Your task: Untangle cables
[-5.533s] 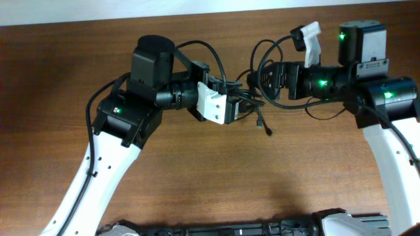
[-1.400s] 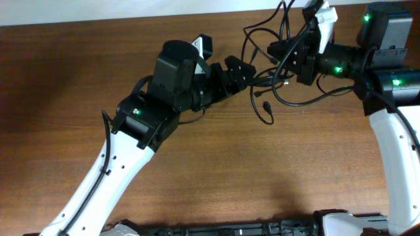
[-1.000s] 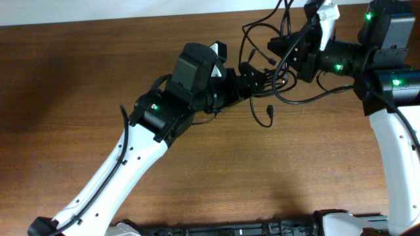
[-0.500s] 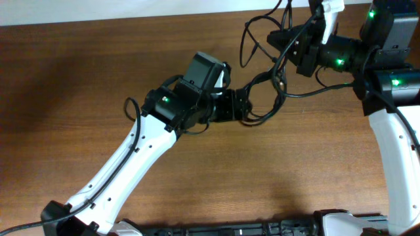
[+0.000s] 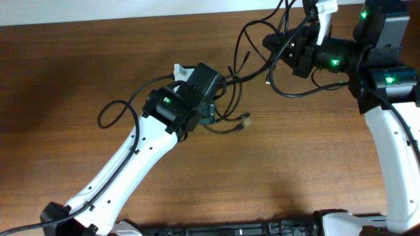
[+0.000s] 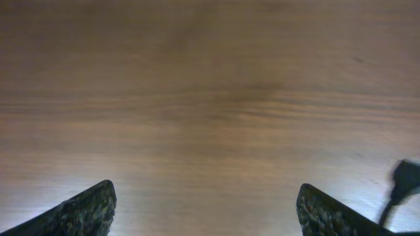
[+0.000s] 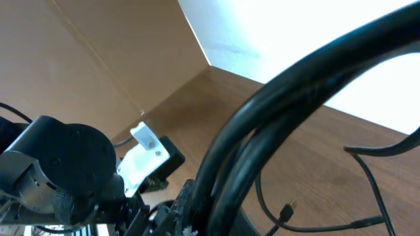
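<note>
The cables are thin black cords, bunched and looping at the back right of the wooden table. My right gripper is shut on the bundle and holds it off the table. In the right wrist view the cables rise thick and close from the right gripper. One cord trails left to a plug end hanging in the air beside my left gripper. In the left wrist view the left gripper is open over bare wood, nothing between its fingertips; a plug shows at the right edge.
The left arm's own black wire loops out over the table to its left. The white wall edge runs along the back. Another small plug hangs low in the right wrist view, with the left arm to its left.
The left arm has pulled back toward the front left, out of the cable loops, and now faces down at bare wood. One cord's plug end now dangles above the table. The right gripper has barely moved.
</note>
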Controlling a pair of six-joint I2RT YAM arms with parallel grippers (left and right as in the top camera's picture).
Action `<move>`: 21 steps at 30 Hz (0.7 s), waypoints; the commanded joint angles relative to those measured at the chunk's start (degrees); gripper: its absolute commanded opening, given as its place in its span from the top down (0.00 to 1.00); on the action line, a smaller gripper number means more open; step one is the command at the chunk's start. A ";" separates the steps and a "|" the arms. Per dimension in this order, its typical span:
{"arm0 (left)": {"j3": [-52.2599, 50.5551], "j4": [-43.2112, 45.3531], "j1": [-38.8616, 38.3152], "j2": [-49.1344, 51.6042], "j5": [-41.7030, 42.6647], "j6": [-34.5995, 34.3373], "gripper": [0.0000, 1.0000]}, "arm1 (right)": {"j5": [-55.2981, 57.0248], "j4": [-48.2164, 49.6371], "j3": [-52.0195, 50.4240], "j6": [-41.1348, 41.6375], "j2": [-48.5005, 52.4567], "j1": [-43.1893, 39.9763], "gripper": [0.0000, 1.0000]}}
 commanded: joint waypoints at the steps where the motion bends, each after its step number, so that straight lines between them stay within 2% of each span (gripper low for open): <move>1: -0.68 -4.39 0.81 0.46 -18.69 1.57 0.12 | 0.00 1.38 1.14 -0.22 -0.87 -0.90 0.96; 3: -0.68 -5.77 0.81 0.46 -24.13 1.57 0.09 | 0.00 1.38 1.14 -0.22 -0.87 -0.90 0.96; 5: -0.68 -7.02 0.81 0.46 -29.44 1.57 0.01 | 0.00 1.38 1.14 -0.22 -0.87 -0.90 0.96; 8: -0.68 -8.28 0.81 0.46 -35.69 3.65 0.01 | 0.00 1.38 1.14 -0.22 -0.87 -0.90 0.96; 12: -0.68 -8.22 0.81 0.46 -39.10 11.91 0.01 | 0.00 1.38 1.14 -0.22 -0.87 -0.90 0.96; 16: -0.68 -7.98 2.40 0.46 -41.03 12.35 0.01 | 0.00 1.36 1.14 -0.22 -0.87 -0.90 0.96; 19: -0.68 -7.37 6.32 0.46 -41.00 12.20 0.01 | 0.00 1.36 1.14 -0.22 -0.87 -0.90 0.96; 21: -0.68 -5.73 9.90 0.46 -40.54 12.22 0.05 | 0.00 1.33 1.14 -0.24 -0.87 -0.90 0.96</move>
